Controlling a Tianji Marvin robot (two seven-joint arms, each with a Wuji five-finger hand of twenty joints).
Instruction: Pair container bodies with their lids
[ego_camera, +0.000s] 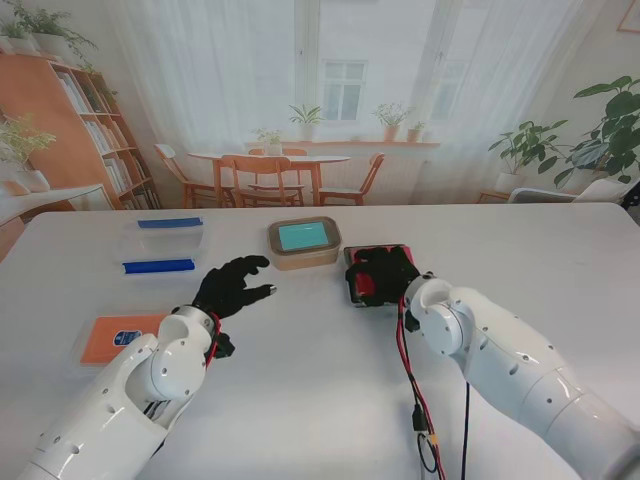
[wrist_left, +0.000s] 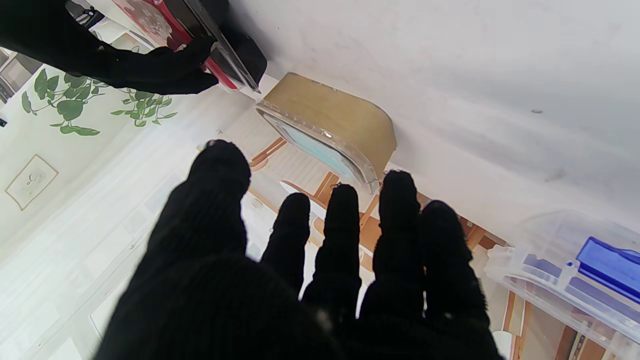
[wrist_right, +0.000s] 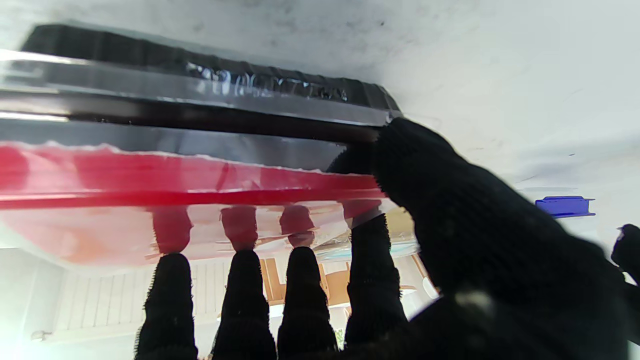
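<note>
Orange lid: a flat orange rectangular lid with a blue-and-white label (ego_camera: 117, 335) lies on the white table (ego_camera: 320, 400) at the left, nearest to me, partly hidden behind the left forearm.
Cables: red and black cables (ego_camera: 415, 400) run along the right arm and onto the table near me.
Left hand: the black-gloved left hand (ego_camera: 232, 286) hovers over bare table left of centre, fingers spread wide and holding nothing; in its wrist view the fingertips (wrist_left: 395, 190) point toward the tan container, apart from it.
Right hand: the black-gloved right hand (ego_camera: 381, 276) sits on the black rectangular tray with a red inner surface (ego_camera: 378, 268), right of centre. In its wrist view the thumb (wrist_right: 450, 200) presses at the tray's black edge (wrist_right: 200, 80) while four fingers (wrist_right: 240, 280) reach over the clear lid with red behind it, and the hand is open over the tray.
Tan container: a tan rounded-rectangular container with a clear lid showing turquoise (ego_camera: 304, 241) stands just left of the black tray, farther from me than the left hand.
Clear box: a clear plastic box with blue clip handles (ego_camera: 160, 243) sits far left, well apart from the tan container; its blue clip (wrist_left: 607, 267) shows in the left wrist view.
</note>
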